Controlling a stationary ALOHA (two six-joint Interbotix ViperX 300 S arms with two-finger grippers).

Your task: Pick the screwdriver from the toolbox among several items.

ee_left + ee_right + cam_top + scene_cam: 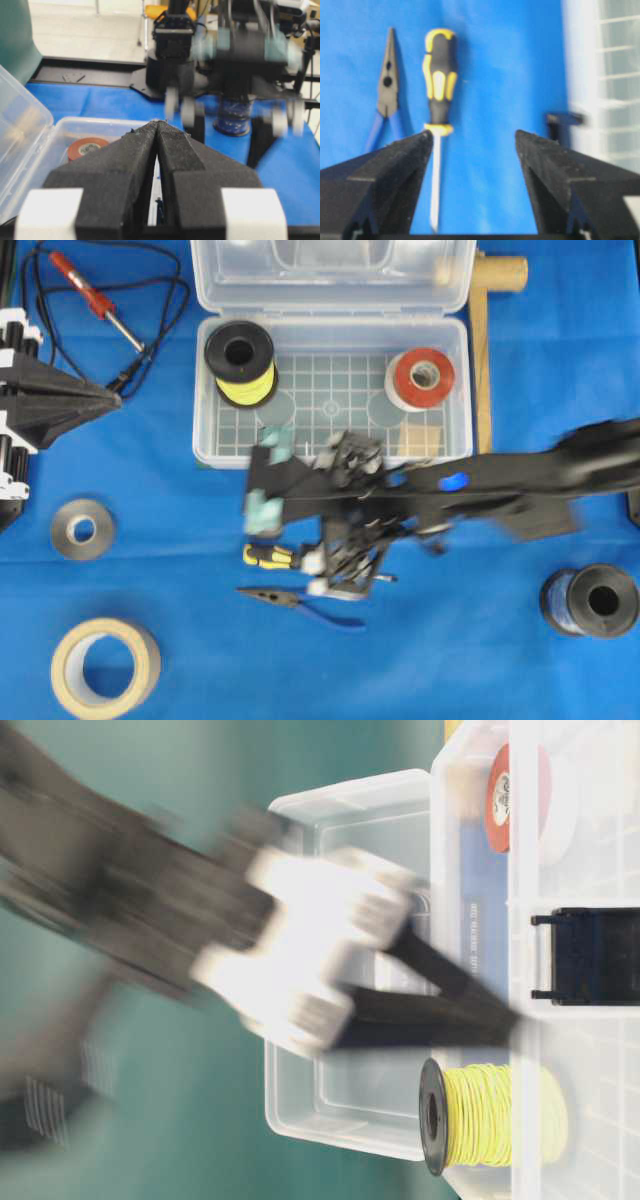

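The yellow-and-black screwdriver (438,95) lies flat outside the open clear toolbox (331,400).

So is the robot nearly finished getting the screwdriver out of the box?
Pretty much. The screwdriver already lies on the blue cloth beside the pliers, outside the toolbox. The right gripper has its jaws wide open with nothing between them. The left gripper is shut, off to the side. Little looks left besides pulling the arm away.
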